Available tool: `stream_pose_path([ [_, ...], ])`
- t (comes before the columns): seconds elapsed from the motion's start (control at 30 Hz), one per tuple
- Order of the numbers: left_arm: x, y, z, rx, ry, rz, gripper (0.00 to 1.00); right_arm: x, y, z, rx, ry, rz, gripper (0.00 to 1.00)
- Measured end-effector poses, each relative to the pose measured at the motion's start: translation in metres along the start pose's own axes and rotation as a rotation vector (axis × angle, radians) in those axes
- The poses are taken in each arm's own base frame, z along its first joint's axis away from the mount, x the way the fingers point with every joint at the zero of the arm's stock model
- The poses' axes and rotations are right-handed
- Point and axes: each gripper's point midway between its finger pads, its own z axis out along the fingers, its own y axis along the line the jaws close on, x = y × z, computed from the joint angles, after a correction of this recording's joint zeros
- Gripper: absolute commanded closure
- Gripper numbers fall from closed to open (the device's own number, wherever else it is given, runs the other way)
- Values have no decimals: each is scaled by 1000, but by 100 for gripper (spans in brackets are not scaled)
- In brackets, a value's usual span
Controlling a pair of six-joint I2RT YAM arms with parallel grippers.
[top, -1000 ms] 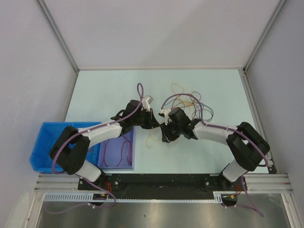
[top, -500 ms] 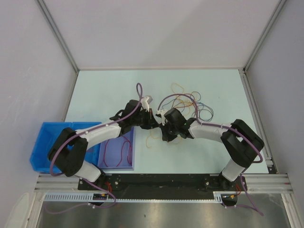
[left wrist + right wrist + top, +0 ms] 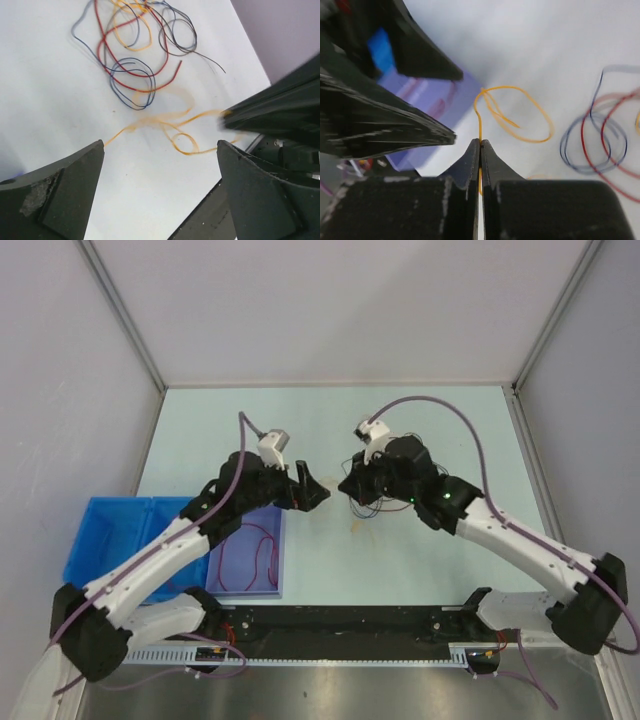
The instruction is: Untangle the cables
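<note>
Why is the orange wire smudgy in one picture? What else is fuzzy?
Left wrist view: the thin orange wire is smeared, probably motion blur; the red and blue wire loops look sharper. Right wrist view: that wire is crisp where the right gripper pinches it, but the purple tray is fuzzy. Top view: even light, no glare.

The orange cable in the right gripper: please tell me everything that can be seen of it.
The orange cable is one thin, flexible wire, plain orange, with no plug in view. The right gripper is shut on it: a short strand rises from the closed fingertips, then opens into an oval loop with a smaller curl inside. In the right wrist view this loop lies apart from the blue loop. Whether it rests on the table cannot be told.
</note>
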Motion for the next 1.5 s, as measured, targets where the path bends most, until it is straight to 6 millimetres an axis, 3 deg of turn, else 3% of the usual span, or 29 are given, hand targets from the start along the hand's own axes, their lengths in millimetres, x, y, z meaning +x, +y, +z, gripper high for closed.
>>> stream_pose_path([
  [0.13,-20,-3,-35,-58,-81,24,0,-77,35,-48,-86,-210,-9,100],
  [0.27,-41,-7,-77,-106,-178,45,0,-114,57,-78,-153,-307,-9,100],
  [0.53,-49,3,-184,-206,-427,55,0,-137,82,-89,-234,-334,8,100],
  [0.67,-39,17,-218,-257,-506,38,0,-137,95,-82,-268,-309,20,100],
  [0.87,-26,40,-241,-333,-593,8,0,-135,127,-60,-335,-260,21,100],
  [1.1,-21,62,-250,-411,-671,-16,0,-134,173,-23,-393,-210,23,100],
  [1.5,-28,78,-259,-497,-749,-91,8,-116,207,32,-424,-164,202,100],
])
